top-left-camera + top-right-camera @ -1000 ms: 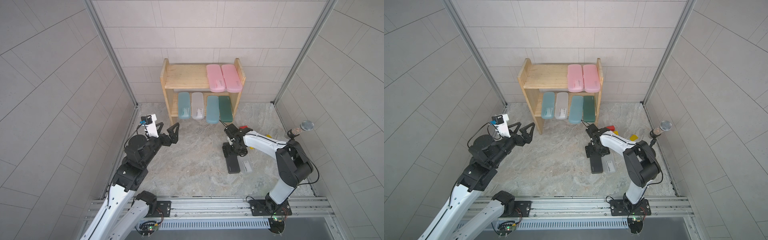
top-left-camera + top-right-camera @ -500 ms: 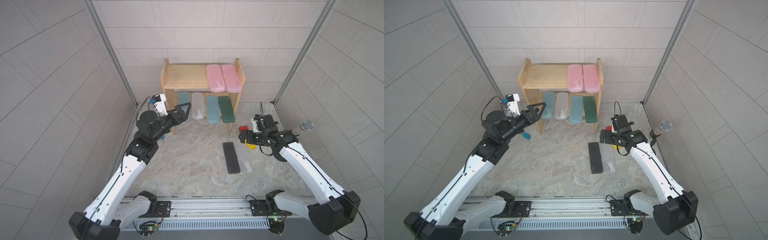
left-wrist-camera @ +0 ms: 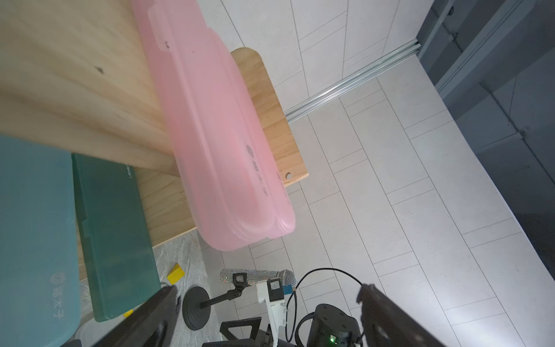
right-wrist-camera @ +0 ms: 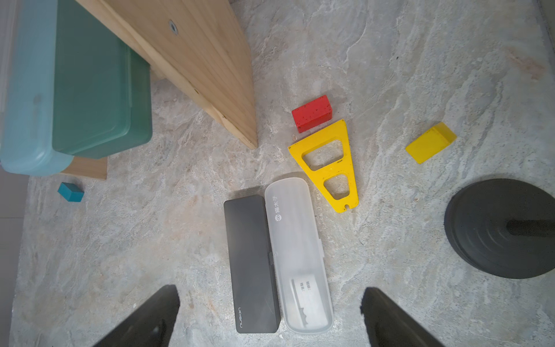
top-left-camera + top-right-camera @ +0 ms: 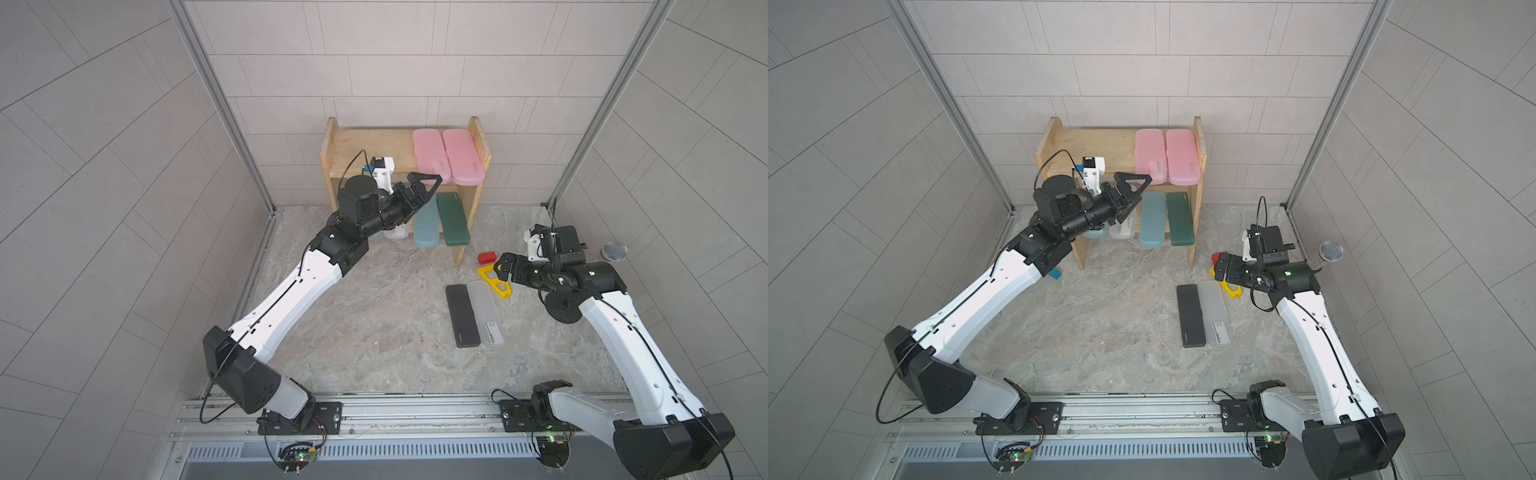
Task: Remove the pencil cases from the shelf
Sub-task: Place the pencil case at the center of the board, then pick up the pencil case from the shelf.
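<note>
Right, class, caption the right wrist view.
Black case and frosted case lie side by side on the floor, off the shelf.

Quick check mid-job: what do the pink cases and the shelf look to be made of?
Pink cases: likely plastic, translucent, frosted matte; moulded rims and a clasp tab show in the left wrist view. Shelf: light wood, probably pine, apparently unvarnished; grain lines and a dark knot show.
</note>
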Robot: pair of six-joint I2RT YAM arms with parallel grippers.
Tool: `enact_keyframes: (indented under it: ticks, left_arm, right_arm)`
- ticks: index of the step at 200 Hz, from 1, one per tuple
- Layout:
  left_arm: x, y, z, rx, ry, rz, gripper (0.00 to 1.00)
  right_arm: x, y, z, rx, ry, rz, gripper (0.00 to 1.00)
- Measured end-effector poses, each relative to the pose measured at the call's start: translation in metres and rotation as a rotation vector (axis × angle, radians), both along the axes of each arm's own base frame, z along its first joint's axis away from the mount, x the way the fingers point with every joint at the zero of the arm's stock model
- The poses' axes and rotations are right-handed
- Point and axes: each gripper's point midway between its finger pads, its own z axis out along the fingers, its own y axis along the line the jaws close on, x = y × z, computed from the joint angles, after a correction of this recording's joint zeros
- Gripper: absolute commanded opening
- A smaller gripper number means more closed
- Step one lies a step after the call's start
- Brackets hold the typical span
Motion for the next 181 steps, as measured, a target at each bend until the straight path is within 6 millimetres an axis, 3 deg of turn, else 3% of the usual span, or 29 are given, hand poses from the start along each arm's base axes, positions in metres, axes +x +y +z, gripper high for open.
enact_keyframes:
  ticks: [28, 79, 135, 181]
  left_arm:
    - [0.007, -0.001, -0.015, 0.029, 0.046, 0.017, 1.00]
    - [0.016, 0.001, 0.001, 0.013, 0.033, 0.044, 1.00]
    - [0.036, 0.000, -0.016, 0.032, 0.076, 0.074, 0.94]
    - [0.046, 0.005, -0.008, 0.025, 0.063, 0.094, 0.90]
  right_arm:
    - [-0.002, 0.002, 0.005, 0.012, 0.000, 0.016, 1.00]
    - [-0.002, 0.003, 0.020, 0.021, -0.026, 0.035, 1.00]
    - [-0.004, 0.001, 0.027, 0.013, -0.025, 0.044, 1.00]
    - [-0.002, -0.001, 0.028, 0.002, -0.018, 0.054, 1.00]
